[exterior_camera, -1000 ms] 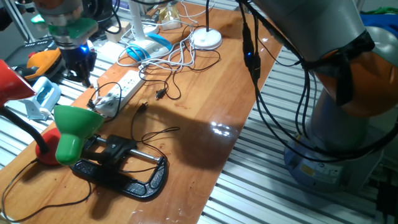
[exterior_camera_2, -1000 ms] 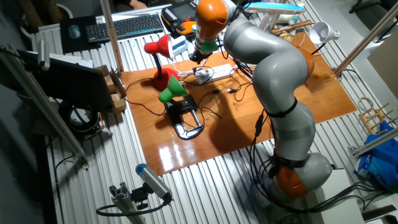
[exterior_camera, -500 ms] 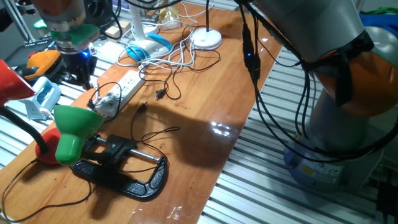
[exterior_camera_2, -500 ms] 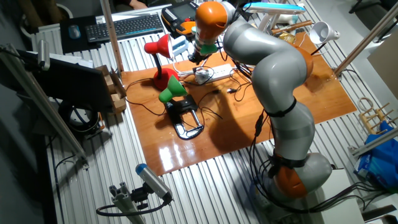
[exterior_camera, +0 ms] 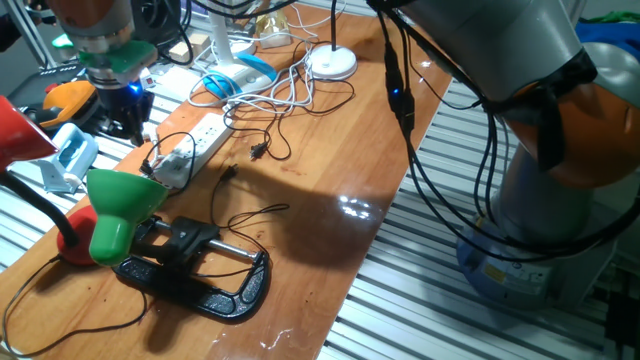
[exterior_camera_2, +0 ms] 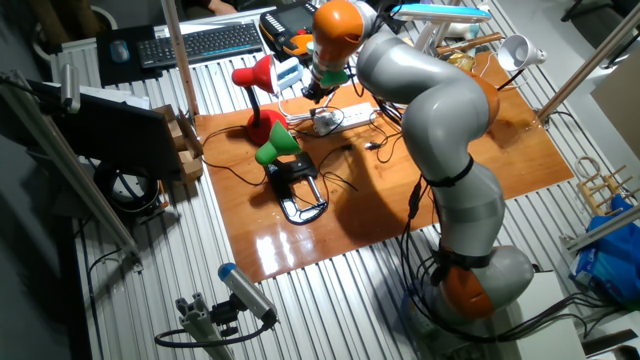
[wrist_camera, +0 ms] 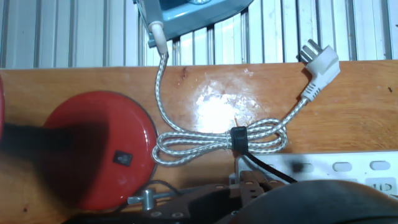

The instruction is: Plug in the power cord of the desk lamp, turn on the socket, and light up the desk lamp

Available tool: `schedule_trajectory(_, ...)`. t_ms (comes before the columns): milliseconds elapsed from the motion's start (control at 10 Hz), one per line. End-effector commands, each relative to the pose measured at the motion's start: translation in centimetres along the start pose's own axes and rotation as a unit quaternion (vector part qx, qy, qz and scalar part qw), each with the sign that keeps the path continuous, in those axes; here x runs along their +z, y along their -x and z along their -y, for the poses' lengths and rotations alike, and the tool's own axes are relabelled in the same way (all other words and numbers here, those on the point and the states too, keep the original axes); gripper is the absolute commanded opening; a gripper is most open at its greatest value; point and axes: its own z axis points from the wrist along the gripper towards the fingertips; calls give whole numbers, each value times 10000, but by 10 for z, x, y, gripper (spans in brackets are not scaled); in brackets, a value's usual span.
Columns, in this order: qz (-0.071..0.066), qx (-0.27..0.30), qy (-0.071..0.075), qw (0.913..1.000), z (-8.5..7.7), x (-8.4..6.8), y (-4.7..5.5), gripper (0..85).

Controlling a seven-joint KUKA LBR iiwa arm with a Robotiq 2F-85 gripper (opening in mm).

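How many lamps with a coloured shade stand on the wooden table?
2. A red lamp stands at the table's edge nearest the keyboard; a green lamp is next to it, by the black clamp. The arm may hide others.

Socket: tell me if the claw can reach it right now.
Probably yes. The claw hangs above and just beside the socket with open air between them; only loose cords lie around the strip.

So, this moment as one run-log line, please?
tool: raised near long flat white power strip | grip: unclear | white angled plug: unplugged
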Motion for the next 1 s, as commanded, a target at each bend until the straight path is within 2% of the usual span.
schedule_trajectory(0, -12, 0, 7, 10000, 0, 0, 1, 0)
schedule_trajectory(200, -20, 27, -23, 10000, -3, -1, 3, 0)
schedule_trajectory(500, -36, 20, -15, 10000, 0, 0, 6, 0)
schedule_trajectory(600, -58, 32, 69, 10000, 0, 1, 6, 0)
schedule_trajectory(700, -88, -39, 62, 9999, 1, -1, 7, 0)
schedule_trajectory(800, -42, 35, 91, 9999, 1, -2, 7, 170)
schedule_trajectory(900, 49, 128, 91, 9999, 0, -2, 7, 510)
